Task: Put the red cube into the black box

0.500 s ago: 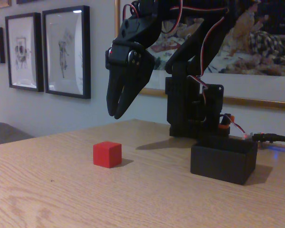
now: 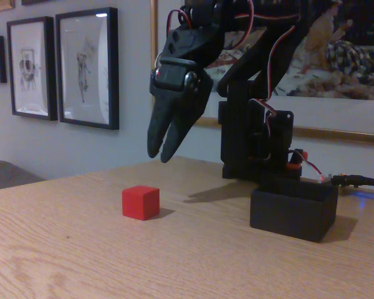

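One red cube [image 2: 140,202] – table | one black box [image 2: 293,213] | pincer [image 2: 160,156] – slightly parted, empty

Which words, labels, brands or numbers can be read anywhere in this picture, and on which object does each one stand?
No text can be read in the fixed view.
The red cube: plain faces, no marking.
The black box: plain walls, no label.
The arm and its pincer: no brand or number can be made out.
The framed pictures on the wall: drawings; any caption is too small and blurred to read.
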`<state>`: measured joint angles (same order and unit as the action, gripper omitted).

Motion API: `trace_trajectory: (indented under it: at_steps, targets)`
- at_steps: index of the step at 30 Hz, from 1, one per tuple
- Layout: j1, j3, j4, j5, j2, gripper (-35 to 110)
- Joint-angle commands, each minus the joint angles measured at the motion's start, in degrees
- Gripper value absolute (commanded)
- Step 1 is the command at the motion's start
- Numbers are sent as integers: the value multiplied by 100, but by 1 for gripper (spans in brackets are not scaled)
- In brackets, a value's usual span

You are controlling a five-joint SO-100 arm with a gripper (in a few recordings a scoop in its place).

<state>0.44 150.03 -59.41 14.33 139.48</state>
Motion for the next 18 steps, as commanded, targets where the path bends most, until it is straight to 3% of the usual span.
trace_trajectory:
  at_steps: [1,18]
  targets:
    - [229,-281,-62,-26,-88,13]
    - [404,-3023,-633,176,-3533,23]
